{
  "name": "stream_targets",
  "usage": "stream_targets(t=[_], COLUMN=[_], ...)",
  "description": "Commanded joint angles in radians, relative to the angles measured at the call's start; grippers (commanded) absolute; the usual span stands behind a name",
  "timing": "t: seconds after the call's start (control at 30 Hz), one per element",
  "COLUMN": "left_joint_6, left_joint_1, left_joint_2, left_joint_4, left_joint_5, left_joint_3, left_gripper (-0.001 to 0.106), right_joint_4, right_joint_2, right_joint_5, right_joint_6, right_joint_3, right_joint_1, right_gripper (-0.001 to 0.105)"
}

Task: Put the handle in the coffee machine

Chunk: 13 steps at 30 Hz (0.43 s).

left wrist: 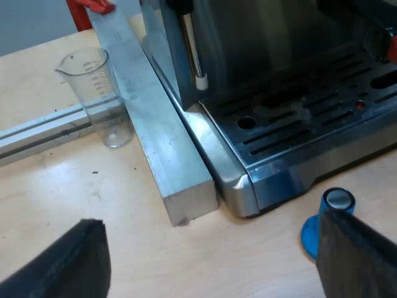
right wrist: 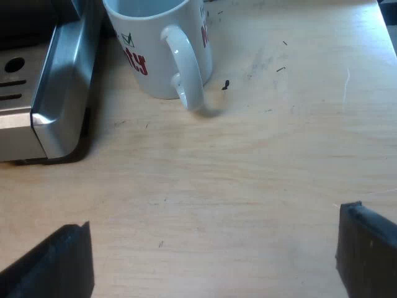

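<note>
The espresso machine [left wrist: 291, 81] stands close ahead of my left gripper [left wrist: 211, 273], with its slotted drip tray [left wrist: 310, 124] and steam wand [left wrist: 192, 49] in sight. A small patch of red [left wrist: 392, 48] shows at the machine's front above the tray; I cannot tell whether it is the handle's end. My left gripper is open over bare wood, nothing between its fingers. A blue tamper [left wrist: 329, 214] stands by one fingertip, just before the tray's edge. My right gripper [right wrist: 211, 261] is open above the wooden table, a short way from the machine's corner [right wrist: 56, 93].
A clear measuring glass [left wrist: 99, 93] stands beside a long aluminium bar [left wrist: 155, 130] that lies against the machine's side. A white mug [right wrist: 155, 49] with red lettering stands next to the machine's corner, its handle toward my right gripper. A red clamp [left wrist: 93, 5] sits at the bar's far end.
</note>
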<state>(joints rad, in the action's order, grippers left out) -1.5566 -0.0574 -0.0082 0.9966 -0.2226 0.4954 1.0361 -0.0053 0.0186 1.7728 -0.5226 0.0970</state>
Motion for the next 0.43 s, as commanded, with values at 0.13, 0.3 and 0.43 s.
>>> stream_targets(t=[0.13,0.3,0.43], left_joint_6=[-0.007,-0.007,-0.007], left_joint_1=[-0.005,-0.005,-0.005], left_joint_2=[-0.146,-0.146,-0.146], left_joint_4=[-0.014,-0.014,-0.014], left_joint_5=[0.015,0.019,0.019], left_joint_3=[0.001,0.001,0.001], left_gripper=[0.07,0.07,0.07], right_joint_4=[-0.008,-0.008,-0.008], right_joint_2=[-0.046,-0.046,-0.046], right_joint_5=[0.009,0.009,0.009], right_joint_6=[0.001,0.001,0.001], right_joint_3=[-0.006,-0.006,-0.006], right_joint_1=[-0.004,-0.004,-0.004], right_gripper=[0.081,0.081,0.081])
